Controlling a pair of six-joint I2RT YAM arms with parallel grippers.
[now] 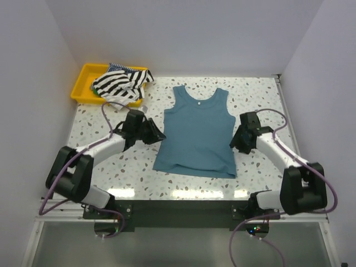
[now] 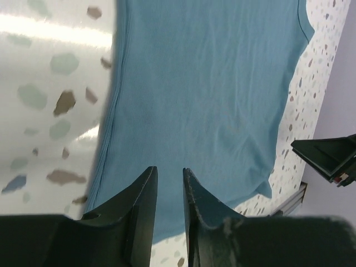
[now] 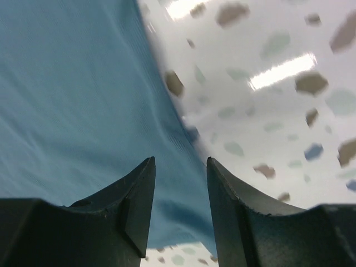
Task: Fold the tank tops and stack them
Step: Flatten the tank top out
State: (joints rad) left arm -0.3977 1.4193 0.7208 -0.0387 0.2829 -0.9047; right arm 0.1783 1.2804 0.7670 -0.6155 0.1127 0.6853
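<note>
The teal-blue tank top (image 1: 197, 133) lies flat in the middle of the table, neck away from me. My left gripper (image 1: 161, 135) hovers at its left side edge; in the left wrist view the gripper (image 2: 169, 169) is narrowly open and empty over the cloth (image 2: 206, 94). My right gripper (image 1: 234, 142) sits at the top's right side edge; in the right wrist view it (image 3: 181, 161) is open and empty over the cloth edge (image 3: 83, 111). The black-and-white striped top (image 1: 119, 83) lies bunched in the yellow tray, with a bit of finely striped cloth (image 1: 125, 68) behind it. The green top is hidden.
The yellow tray (image 1: 83, 83) stands at the back left corner. The speckled table (image 1: 111, 167) has bare room in front of and beside the teal top. White walls close the back and sides. The right gripper's body shows in the left wrist view (image 2: 328, 158).
</note>
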